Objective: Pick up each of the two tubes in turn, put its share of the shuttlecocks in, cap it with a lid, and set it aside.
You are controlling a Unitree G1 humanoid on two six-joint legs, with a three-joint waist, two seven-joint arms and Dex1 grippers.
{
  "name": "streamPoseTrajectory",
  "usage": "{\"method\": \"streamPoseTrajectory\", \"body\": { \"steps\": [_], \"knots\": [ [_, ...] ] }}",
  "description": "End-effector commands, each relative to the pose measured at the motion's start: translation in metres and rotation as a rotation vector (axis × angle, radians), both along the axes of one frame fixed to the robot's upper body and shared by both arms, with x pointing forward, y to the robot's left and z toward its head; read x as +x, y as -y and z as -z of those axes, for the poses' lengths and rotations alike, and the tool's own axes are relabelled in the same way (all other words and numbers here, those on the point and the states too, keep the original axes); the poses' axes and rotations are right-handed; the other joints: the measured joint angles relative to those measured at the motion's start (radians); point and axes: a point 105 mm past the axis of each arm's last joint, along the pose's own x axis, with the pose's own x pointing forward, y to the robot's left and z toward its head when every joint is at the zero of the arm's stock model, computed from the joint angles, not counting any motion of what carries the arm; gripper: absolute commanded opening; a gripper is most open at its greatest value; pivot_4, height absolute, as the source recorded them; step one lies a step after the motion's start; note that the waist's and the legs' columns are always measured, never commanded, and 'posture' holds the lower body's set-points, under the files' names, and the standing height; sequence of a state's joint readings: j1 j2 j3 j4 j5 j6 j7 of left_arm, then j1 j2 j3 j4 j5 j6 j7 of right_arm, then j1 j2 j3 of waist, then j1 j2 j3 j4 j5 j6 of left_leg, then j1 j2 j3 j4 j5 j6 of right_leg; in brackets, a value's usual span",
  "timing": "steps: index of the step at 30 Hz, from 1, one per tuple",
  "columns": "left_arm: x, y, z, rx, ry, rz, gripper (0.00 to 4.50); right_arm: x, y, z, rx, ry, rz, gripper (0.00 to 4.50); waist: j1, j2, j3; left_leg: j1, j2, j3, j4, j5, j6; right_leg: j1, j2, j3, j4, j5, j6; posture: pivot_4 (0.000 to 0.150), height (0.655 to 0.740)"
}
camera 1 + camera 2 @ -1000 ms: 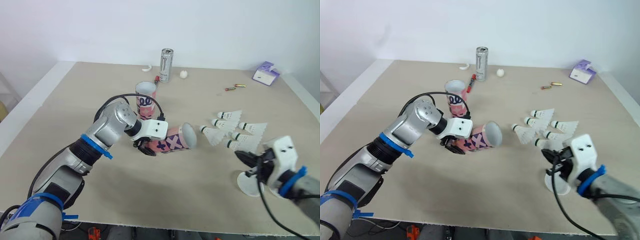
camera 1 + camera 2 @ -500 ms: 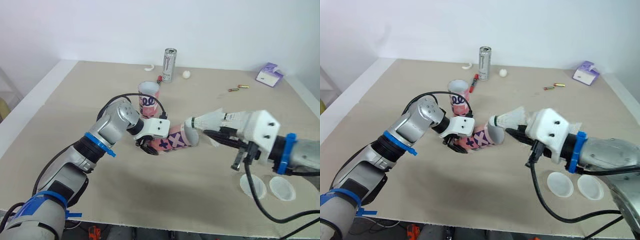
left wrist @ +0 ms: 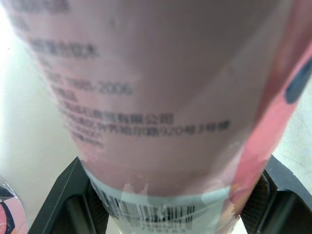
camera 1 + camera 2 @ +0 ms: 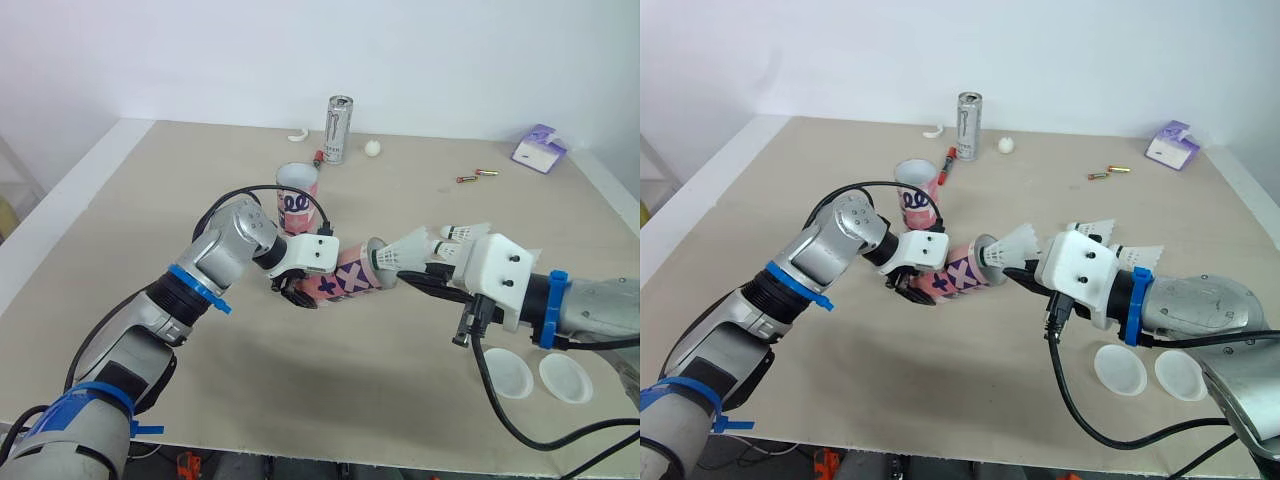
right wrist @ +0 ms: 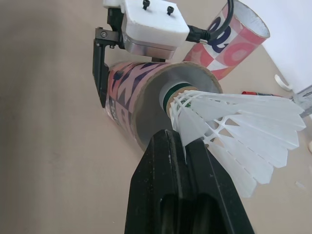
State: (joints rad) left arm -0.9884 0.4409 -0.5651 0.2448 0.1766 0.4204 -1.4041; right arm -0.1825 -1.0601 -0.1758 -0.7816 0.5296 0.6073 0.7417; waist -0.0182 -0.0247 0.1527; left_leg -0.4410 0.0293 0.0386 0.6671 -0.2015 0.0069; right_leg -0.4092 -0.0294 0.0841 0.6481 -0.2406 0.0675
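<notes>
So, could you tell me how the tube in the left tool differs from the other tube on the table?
The gripped tube lies nearly level in the left tool; the other tube stands upright on the table, untouched. The gripped tube has the cork of a shuttlecock in its mouth; the other tube does not. Both are pink, patterned and uncapped.

Head stereo pair: high, facing forward-down over bench [image 4: 120, 200], wide on whole scene. Left wrist camera: pressed close against tube [image 3: 161, 97] side. Right wrist camera: near, facing same tube's open mouth and shuttlecock [image 5: 234, 126].
</notes>
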Motion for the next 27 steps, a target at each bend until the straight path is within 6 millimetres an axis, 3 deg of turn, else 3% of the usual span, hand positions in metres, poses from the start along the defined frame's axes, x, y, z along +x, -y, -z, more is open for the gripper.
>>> {"method": "streamPoseTrajectory", "body": {
  "steps": [1, 2, 5, 8, 10, 11, 12, 13, 16, 18, 21, 27],
  "knots": [
    [-0.001, 0.002, -0.001, 0.001, 0.016, 0.002, 2.91, -0.001, -0.007, -0.004, 0.002, 0.024, -0.032, 0.01, 0.0, 0.0, 0.0, 0.0, 0.0, 0.0, 0.0, 0.0, 0.0, 0.0, 0.0, 0.0, 0.0, 0.0, 0.0, 0.15, 0.74],
    [-0.001, 0.002, -0.001, 0.0, 0.016, 0.002, 2.91, -0.001, -0.008, -0.003, 0.007, 0.013, -0.037, 0.01, 0.0, 0.0, 0.0, 0.0, 0.0, 0.0, 0.0, 0.0, 0.0, 0.0, 0.0, 0.0, 0.0, 0.0, 0.0, 0.15, 0.74],
    [-0.001, 0.002, -0.001, 0.0, 0.014, 0.003, 2.91, -0.001, -0.011, -0.003, 0.025, -0.001, -0.05, 0.69, 0.0, 0.0, 0.0, 0.0, 0.0, 0.0, 0.0, 0.0, 0.0, 0.0, 0.0, 0.0, 0.0, 0.0, 0.0, 0.15, 0.74],
    [-0.001, 0.001, 0.0, 0.001, 0.013, 0.001, 2.91, -0.001, -0.011, -0.005, 0.058, -0.011, -0.047, 1.85, 0.0, 0.0, 0.0, 0.0, 0.0, 0.0, 0.0, 0.0, 0.0, 0.0, 0.0, 0.0, 0.0, 0.0, 0.0, 0.15, 0.74],
    [-0.001, 0.001, 0.0, 0.001, 0.013, 0.0, 2.91, 0.0, -0.008, -0.011, 0.115, -0.013, -0.024, 2.39, 0.0, 0.0, 0.0, 0.0, 0.0, 0.0, 0.0, 0.0, 0.0, 0.0, 0.0, 0.0, 0.0, 0.0, 0.0, 0.15, 0.74],
    [-0.001, 0.001, 0.0, 0.001, 0.013, 0.0, 2.91, 0.002, -0.001, -0.017, 0.178, -0.014, 0.016, 2.93, 0.0, 0.0, 0.0, 0.0, 0.0, 0.0, 0.0, 0.0, 0.0, 0.0, 0.0, 0.0, 0.0, 0.0, 0.0, 0.15, 0.74],
    [-0.001, 0.001, 0.0, 0.001, 0.013, 0.001, 2.91, 0.004, 0.006, -0.021, 0.236, -0.016, 0.053, 3.04, 0.0, 0.0, 0.0, 0.0, 0.0, 0.0, 0.0, 0.0, 0.0, 0.0, 0.0, 0.0, 0.0, 0.0, 0.0, 0.15, 0.74],
    [-0.001, 0.001, 0.0, 0.0, 0.012, 0.001, 2.91, 0.008, 0.018, -0.022, 0.306, -0.031, 0.119, 3.42, 0.0, 0.0, 0.0, 0.0, 0.0, 0.0, 0.0, 0.0, 0.0, 0.0, 0.0, 0.0, 0.0, 0.0, 0.0, 0.15, 0.74],
    [-0.001, 0.002, 0.0, -0.001, 0.013, 0.004, 2.91, 0.019, 0.055, -0.008, 0.516, -0.104, 0.333, 4.44, 0.002, -0.003, 0.001, 0.0, 0.0, -0.002, 0.001, 0.0, 0.0, 0.002, 0.0, 0.0, 0.001, 0.001, -0.001, 0.15, 0.74],
    [-0.002, 0.002, 0.0, 0.0, 0.013, 0.006, 2.91, 0.023, 0.069, 0.012, 0.556, -0.146, 0.453, 4.44, 0.001, -0.003, 0.0, 0.0, 0.0, -0.002, 0.0, 0.0, 0.0, 0.002, 0.0, -0.001, 0.001, 0.001, -0.002, 0.15, 0.74],
    [-0.002, 0.001, 0.0, 0.002, 0.014, 0.008, 2.91, 0.025, 0.075, 0.044, 0.585, -0.216, 0.569, 4.44, -0.001, 0.001, 0.0, 0.0, 0.0, -0.002, 0.0, 0.0, 0.0, 0.002, 0.001, 0.0, 0.001, 0.001, -0.002, 0.15, 0.74],
    [-0.003, 0.002, 0.001, 0.002, 0.011, 0.011, 2.91, 0.033, 0.07, 0.073, 0.659, -0.252, 0.671, 4.44, -0.002, 0.001, 0.0, 0.002, 0.001, -0.001, 0.0, 0.0, 0.0, 0.001, 0.003, 0.001, 0.002, 0.001, -0.001, 0.15, 0.74]
  ]
}}
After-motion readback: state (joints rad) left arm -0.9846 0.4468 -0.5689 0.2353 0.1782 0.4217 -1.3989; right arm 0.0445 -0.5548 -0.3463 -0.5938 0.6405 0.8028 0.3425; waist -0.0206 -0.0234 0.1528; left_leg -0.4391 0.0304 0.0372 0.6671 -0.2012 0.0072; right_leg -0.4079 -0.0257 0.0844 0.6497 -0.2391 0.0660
